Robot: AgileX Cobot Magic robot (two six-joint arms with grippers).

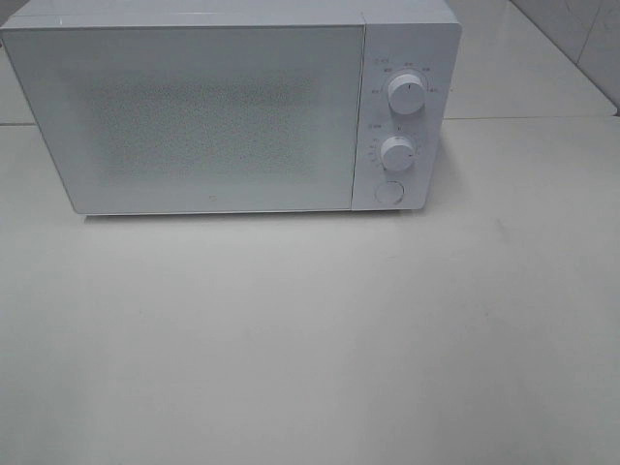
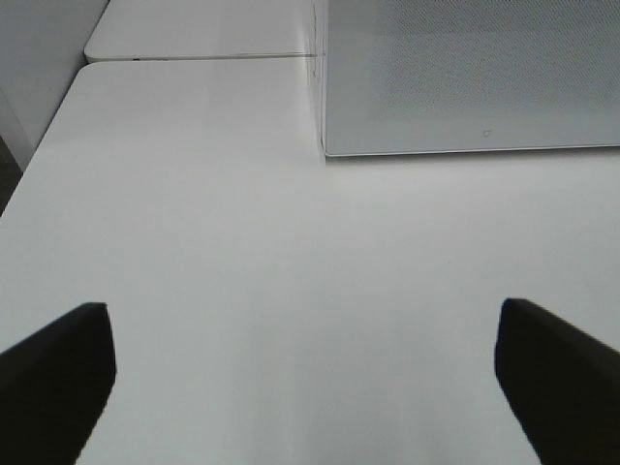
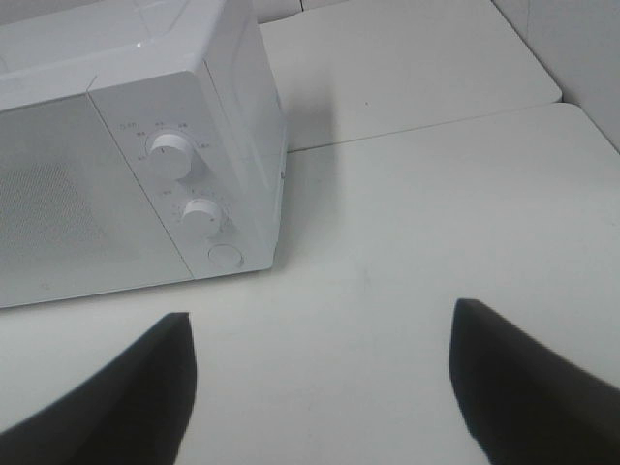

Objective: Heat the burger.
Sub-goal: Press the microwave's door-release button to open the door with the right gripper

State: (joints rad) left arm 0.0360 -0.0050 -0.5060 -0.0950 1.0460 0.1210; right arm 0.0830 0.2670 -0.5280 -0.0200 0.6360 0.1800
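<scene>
The burger is out of view in every frame. A white microwave (image 1: 213, 107) stands at the back of the white table with its door shut. It has two round knobs, upper (image 1: 407, 94) and lower (image 1: 398, 153), and a round button (image 1: 387, 192) on its right panel. Neither arm shows in the exterior high view. My left gripper (image 2: 305, 387) is open and empty over bare table, facing the microwave's lower left corner (image 2: 327, 150). My right gripper (image 3: 320, 387) is open and empty, facing the microwave's control panel (image 3: 189, 189).
The white table (image 1: 310, 339) stretches in front of the microwave. A second white tabletop (image 3: 407, 68) joins behind and to the right. A table seam (image 2: 194, 58) and the table's left edge show in the left wrist view.
</scene>
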